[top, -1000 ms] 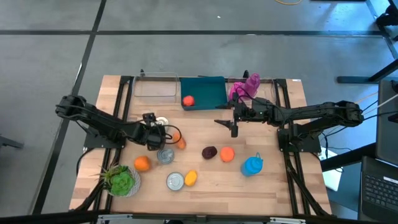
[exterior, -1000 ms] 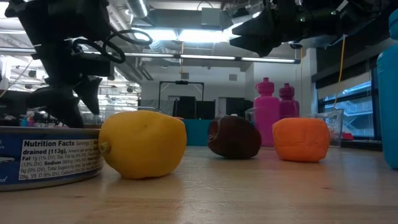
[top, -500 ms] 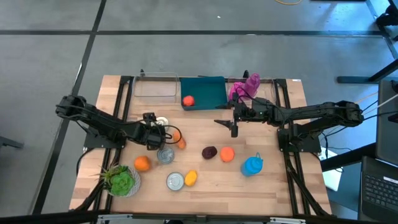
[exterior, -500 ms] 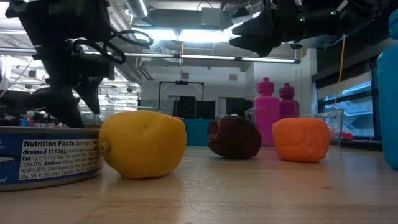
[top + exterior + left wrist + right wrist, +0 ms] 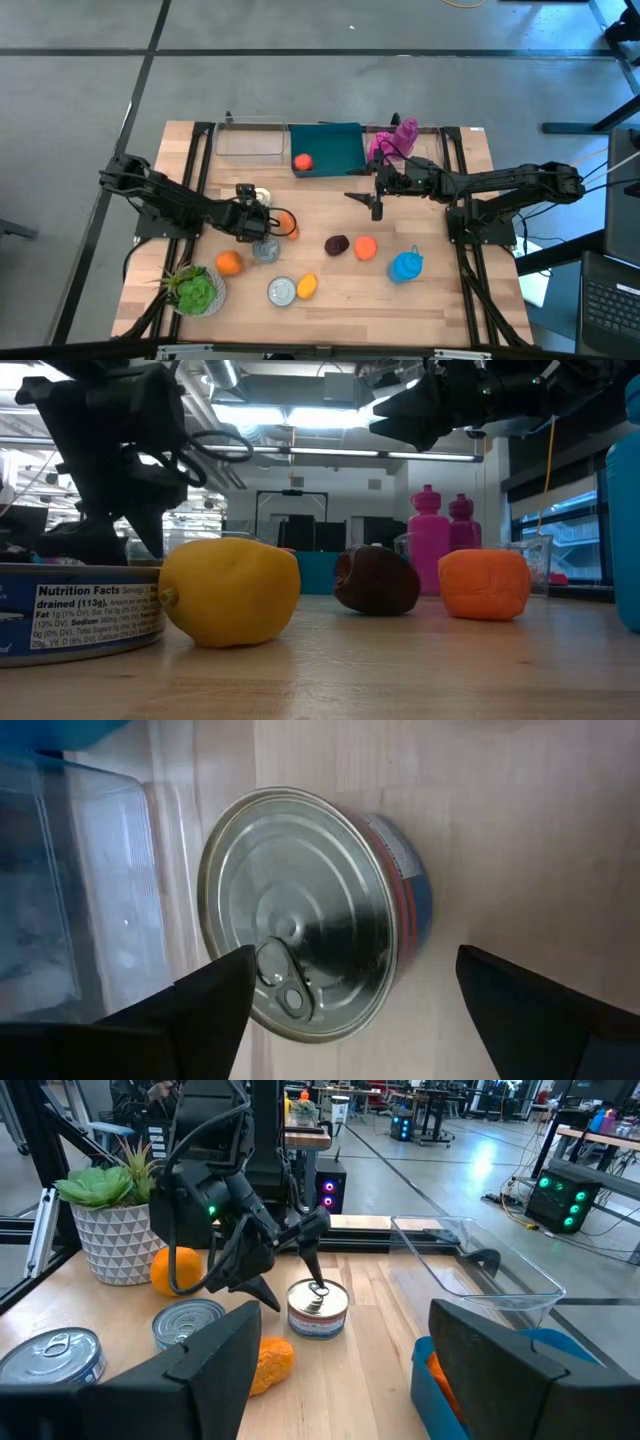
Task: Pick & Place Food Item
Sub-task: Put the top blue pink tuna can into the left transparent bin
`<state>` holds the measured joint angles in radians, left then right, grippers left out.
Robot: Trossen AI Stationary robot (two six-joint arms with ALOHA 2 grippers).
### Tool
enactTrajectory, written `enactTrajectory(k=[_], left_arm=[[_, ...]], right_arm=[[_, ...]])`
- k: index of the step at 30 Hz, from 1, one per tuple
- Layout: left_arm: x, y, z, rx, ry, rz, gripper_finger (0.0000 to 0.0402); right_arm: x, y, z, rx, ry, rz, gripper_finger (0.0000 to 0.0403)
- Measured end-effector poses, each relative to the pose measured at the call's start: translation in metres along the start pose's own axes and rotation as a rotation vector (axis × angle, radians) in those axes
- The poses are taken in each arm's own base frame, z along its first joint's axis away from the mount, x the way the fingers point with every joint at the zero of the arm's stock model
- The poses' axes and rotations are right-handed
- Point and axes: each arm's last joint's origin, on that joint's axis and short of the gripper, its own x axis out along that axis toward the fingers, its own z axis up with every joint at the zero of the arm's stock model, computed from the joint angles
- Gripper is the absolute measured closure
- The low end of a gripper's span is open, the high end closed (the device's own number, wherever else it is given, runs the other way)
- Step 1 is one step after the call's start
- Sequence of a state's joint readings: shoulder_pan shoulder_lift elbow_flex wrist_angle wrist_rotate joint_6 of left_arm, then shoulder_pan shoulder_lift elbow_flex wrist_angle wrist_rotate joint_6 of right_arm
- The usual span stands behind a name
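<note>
One food item (image 5: 302, 161) already in teal bin (image 5: 335, 150); left gripper (image 5: 290, 1260) spread wide, one finger over can's lid, ungrasped; right gripper (image 5: 377, 208) parted, empty, waiting.

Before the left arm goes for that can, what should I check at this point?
1. left hand open: ok, but one finger is over the can's lid.
2. Can upright: ok, pull-tab lid faces up.
3. Can centred between the fingers: not yet; one finger overlaps the lid's edge in the wrist view.
4. Room beside the can: cannot tell; the clear container is close.
5. right hand out of the way: ok, open, hovering near the teal bin.
</note>
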<state>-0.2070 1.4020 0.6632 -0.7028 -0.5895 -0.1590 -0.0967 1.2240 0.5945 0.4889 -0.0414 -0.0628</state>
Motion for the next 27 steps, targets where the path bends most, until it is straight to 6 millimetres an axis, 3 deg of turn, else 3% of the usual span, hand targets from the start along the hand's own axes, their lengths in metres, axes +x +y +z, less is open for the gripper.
enactTrajectory(k=[10, 22, 27], left_arm=[[0.008, -0.003, 0.003, 0.039, 0.013, 0.051, 0.0066], [0.02, 0.015, 0.008, -0.022, 0.029, -0.044, 0.0067], [0.023, 0.018, 0.008, -0.038, 0.038, -0.049, 0.0084]], right_arm=[[0.0, 0.0, 0.0, 0.003, 0.0, 0.0, 0.0114], [0.0, 0.0, 0.0, 0.002, 0.0, 0.0, 0.0114], [0.0, 0.0, -0.001, 0.002, 0.005, 0.0, 0.0114]])
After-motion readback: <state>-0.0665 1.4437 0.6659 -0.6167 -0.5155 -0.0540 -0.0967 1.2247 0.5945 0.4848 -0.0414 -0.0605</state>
